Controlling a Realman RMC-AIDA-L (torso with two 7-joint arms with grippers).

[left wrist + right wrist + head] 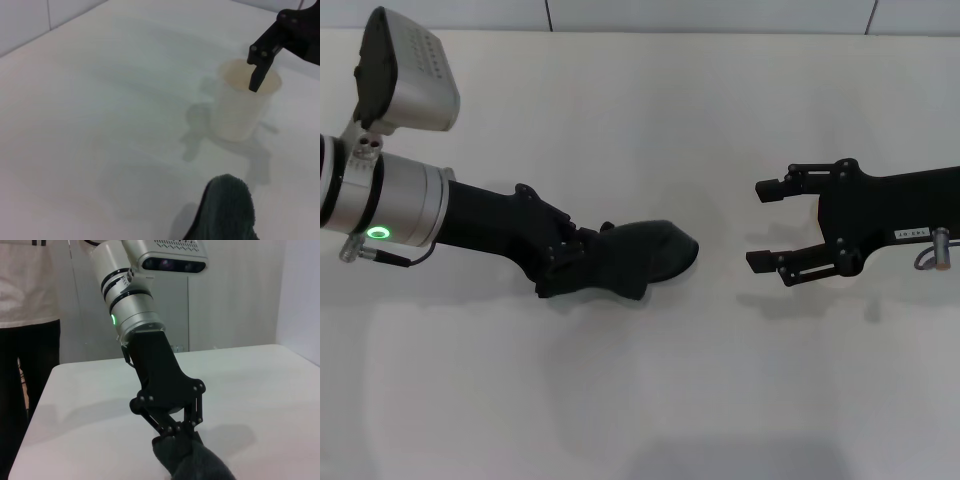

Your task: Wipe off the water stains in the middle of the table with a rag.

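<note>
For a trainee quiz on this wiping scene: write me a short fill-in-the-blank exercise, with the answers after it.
1. The left gripper is shut on the ____.
2. The right gripper hovers over the table with its fingers ____.
3. In the left wrist view, a whitish cup stands ____ on the table.
4. The arm that holds nothing is the ____ one.

Answers: rag; open; upright; right
</note>
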